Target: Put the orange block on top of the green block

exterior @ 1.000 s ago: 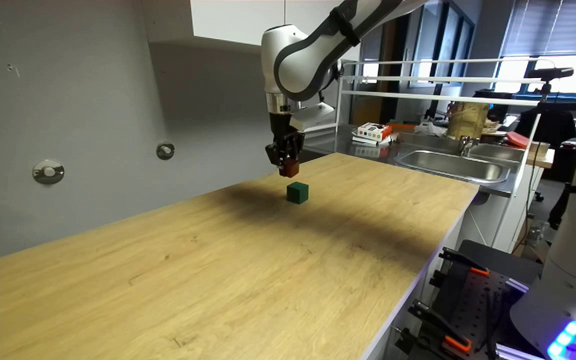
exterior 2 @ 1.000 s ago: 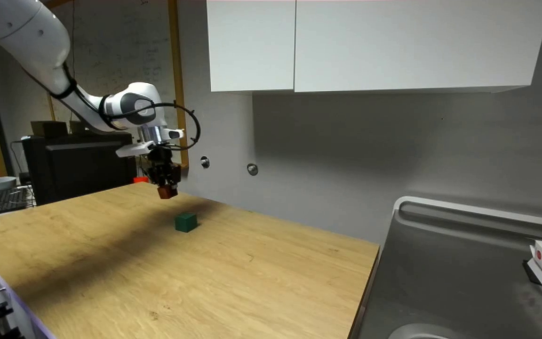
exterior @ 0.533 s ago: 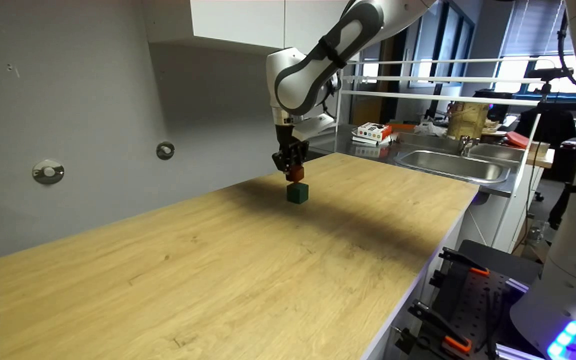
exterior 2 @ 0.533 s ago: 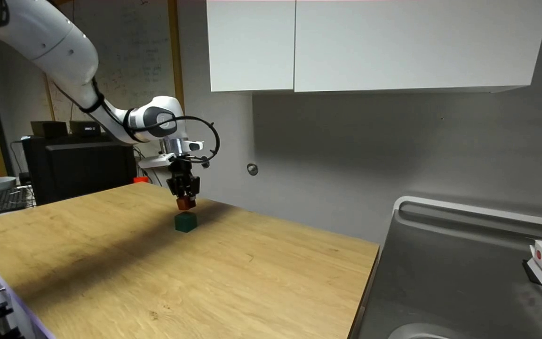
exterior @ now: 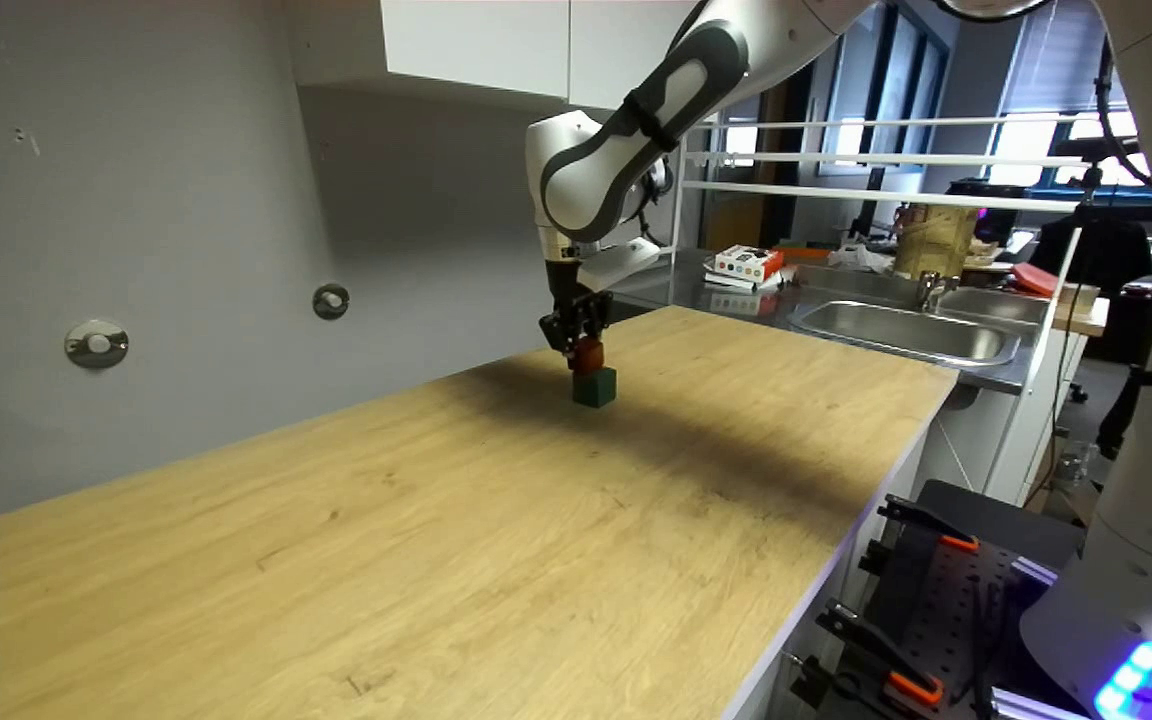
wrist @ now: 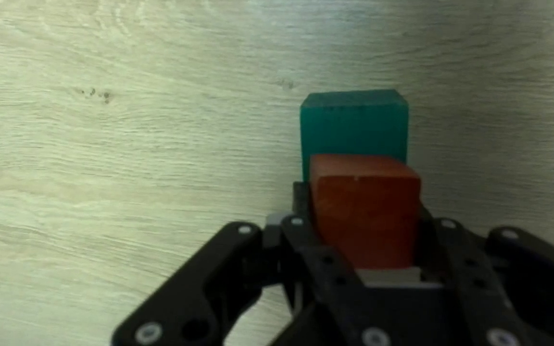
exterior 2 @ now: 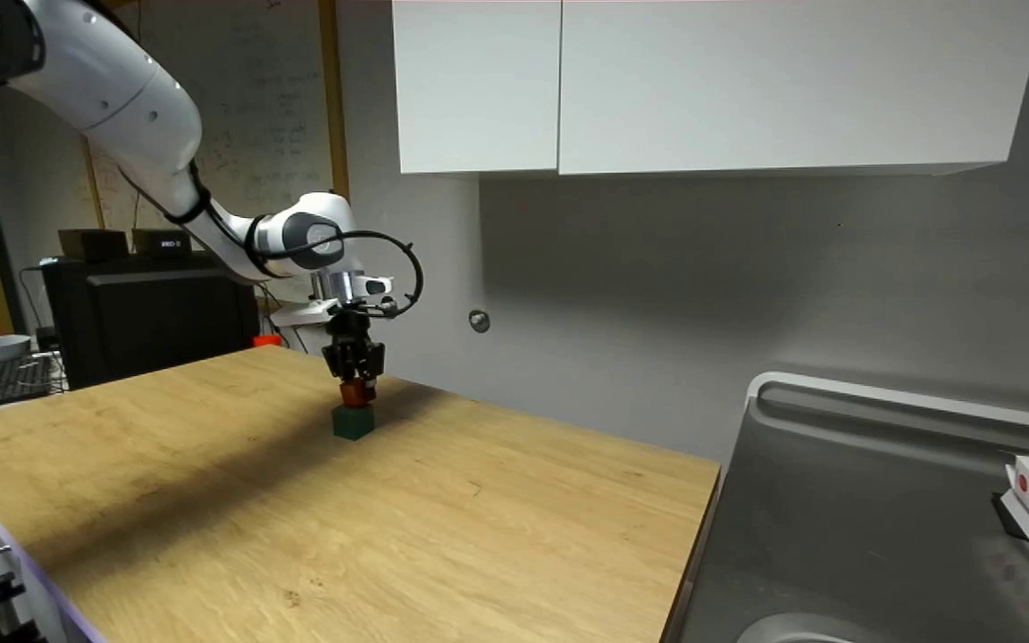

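Both sides of the tool (wrist: 362, 204) pinch the orange block (exterior 2: 355, 393), which is above the green block (exterior: 595, 389) on the counter (exterior: 386, 560). In both exterior views no gap shows between the blocks, but it is hard to tell if they touch. The orange block seems a bit off the middle, toward the wall (exterior: 166, 240). If the tool lets go like that, the orange block may tip and fall. If the tool pushes too hard, the green block could slide.

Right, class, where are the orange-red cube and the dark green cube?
Orange-red cube (wrist: 366, 221), wrist view: the large face toward the camera.
Dark green cube (wrist: 354, 129), wrist view: upper face, where uncovered.
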{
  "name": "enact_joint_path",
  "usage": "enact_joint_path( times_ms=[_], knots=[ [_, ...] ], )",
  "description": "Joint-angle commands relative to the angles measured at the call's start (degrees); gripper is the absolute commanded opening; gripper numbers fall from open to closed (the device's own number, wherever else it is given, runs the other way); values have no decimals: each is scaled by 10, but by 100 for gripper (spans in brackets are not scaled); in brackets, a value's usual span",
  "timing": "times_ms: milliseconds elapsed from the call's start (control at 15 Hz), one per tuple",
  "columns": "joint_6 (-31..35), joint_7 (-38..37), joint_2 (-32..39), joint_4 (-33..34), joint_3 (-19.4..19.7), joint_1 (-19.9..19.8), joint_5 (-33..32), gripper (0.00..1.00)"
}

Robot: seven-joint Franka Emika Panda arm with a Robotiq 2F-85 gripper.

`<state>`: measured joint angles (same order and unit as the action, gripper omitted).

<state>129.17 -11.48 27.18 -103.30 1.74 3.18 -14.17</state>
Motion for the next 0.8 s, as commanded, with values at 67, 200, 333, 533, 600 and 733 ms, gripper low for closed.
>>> enact_joint_path(
  times_ms=[67, 200, 333, 533, 600, 733],
  knots=[
    [-14, 15, 6, 13, 3, 0, 15, 48],
    [-13, 13, 5, 10, 3, -1, 17, 73],
    [-11, 14, 2, 6, 3, -3, 21, 79],
    [-12, 18, -2, 2, 1, -5, 25, 99],
    [-15, 19, -3, 1, 1, -4, 26, 100],
    [-22, 19, -5, -1, 1, -3, 27, 100]
  ],
)
